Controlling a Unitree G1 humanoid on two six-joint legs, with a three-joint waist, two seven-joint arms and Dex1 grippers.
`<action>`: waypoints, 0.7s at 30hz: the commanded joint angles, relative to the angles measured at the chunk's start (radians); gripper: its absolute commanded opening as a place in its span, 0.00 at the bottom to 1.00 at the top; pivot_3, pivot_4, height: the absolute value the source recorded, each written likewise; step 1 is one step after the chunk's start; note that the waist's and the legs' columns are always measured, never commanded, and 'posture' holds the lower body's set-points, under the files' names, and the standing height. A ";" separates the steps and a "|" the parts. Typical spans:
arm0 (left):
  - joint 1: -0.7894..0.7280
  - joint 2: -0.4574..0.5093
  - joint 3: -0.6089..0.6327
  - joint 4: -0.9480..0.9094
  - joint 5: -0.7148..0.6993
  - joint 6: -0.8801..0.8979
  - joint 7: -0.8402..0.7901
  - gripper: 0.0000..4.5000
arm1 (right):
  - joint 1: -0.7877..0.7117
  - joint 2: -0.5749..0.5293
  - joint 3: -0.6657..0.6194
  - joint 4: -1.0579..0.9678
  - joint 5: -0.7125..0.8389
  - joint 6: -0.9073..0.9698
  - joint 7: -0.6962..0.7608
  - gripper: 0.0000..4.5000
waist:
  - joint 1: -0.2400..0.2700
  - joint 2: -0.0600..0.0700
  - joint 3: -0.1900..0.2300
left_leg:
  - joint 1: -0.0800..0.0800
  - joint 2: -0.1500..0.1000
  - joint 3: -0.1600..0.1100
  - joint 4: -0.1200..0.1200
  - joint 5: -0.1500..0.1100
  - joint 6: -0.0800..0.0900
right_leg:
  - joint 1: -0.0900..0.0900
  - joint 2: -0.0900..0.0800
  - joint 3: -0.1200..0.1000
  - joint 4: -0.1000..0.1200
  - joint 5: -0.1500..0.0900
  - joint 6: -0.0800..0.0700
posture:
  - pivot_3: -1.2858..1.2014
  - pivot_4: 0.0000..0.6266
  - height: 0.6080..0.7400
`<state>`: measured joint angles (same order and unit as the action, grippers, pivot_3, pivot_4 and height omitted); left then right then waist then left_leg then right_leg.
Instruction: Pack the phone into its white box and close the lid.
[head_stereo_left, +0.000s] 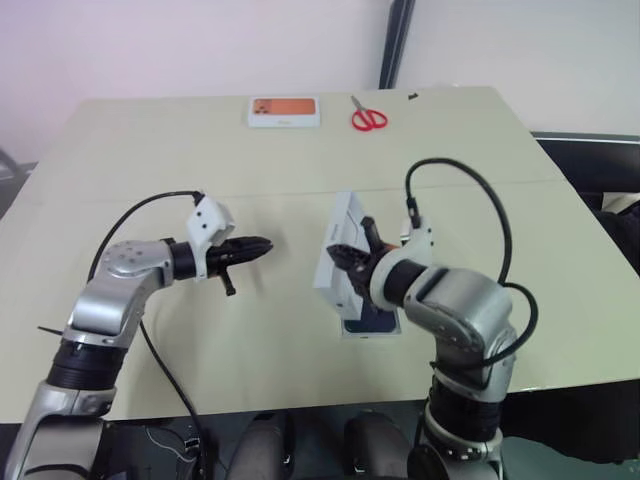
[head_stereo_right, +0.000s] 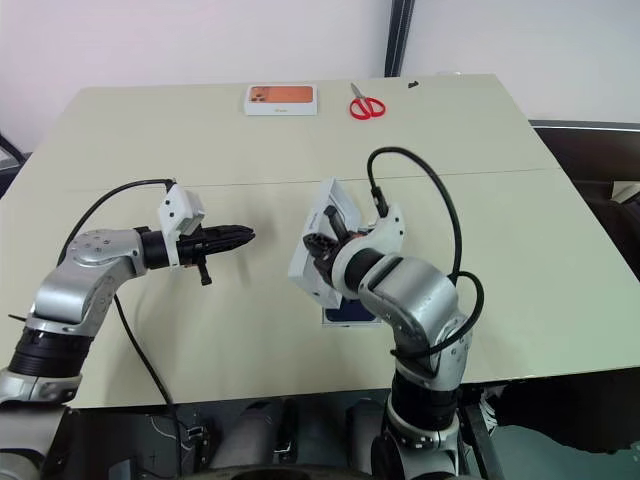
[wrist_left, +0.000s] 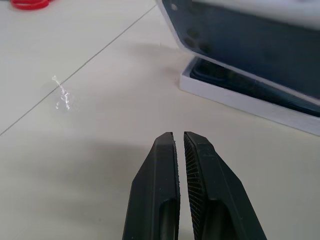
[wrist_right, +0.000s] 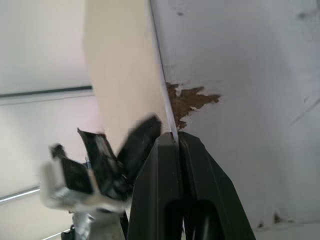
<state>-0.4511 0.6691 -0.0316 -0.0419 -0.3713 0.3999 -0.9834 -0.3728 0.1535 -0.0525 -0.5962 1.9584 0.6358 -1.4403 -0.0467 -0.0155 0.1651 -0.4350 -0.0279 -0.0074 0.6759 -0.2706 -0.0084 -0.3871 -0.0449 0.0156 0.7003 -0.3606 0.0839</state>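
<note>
The phone (wrist_left: 250, 87) already lies in the white box (wrist_left: 240, 102) on the surface, and my right pincer (head_stereo_left: 345, 258), clenched on the lid (head_stereo_left: 335, 250), holds it tilted above; my left pincer (head_stereo_left: 262, 245) hovers clenched, empty.

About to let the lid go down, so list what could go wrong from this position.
1. The right gripper pinches only the thin edge of the lid, which hangs tilted; it may slip or twist out.
2. The lid is angled over the white box with the phone inside, so it may land skewed and catch a wall.
3. The left gripper is shut and apart from the box, which is not braced and could slide.
</note>
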 joint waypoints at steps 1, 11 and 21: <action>-0.037 -0.009 -0.032 0.003 0.033 -0.037 -0.015 0.08 | 0.031 -0.023 0.037 -0.037 0.014 0.023 0.072 0.01 | 0.000 0.000 0.000 | 0.000 0.000 0.000 0.000 0.000 0.000 | 0.000 0.000 0.000 0.000 0.000 0.000 | 0.52 0.24 1.00; -0.063 -0.032 -0.037 0.024 0.044 -0.041 -0.031 0.08 | 0.108 -0.104 0.155 -0.054 0.014 0.057 0.438 0.01 | 0.003 0.000 0.000 | 0.000 0.000 0.000 -0.002 0.000 0.000 | -0.001 0.000 0.001 -0.001 0.000 0.000 | 0.52 0.24 1.00; -0.044 -0.021 -0.016 -0.020 0.012 -0.009 -0.050 0.08 | 0.170 -0.440 0.065 0.203 0.014 0.373 0.939 0.01 | 0.004 0.000 0.000 | 0.000 0.000 0.001 -0.001 -0.002 0.004 | 0.001 0.000 0.000 -0.001 0.000 0.000 | 0.52 0.24 1.00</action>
<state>-0.4934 0.6418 -0.0621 -0.0202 -0.3406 0.3880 -1.0242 -0.1966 -0.2616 0.0282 -0.4128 1.9601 0.9532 -0.5663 -0.0427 -0.0153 0.1649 -0.4351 -0.0277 -0.0069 0.6752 -0.2733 -0.0037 -0.3861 -0.0449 0.0160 0.6991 -0.3606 0.0839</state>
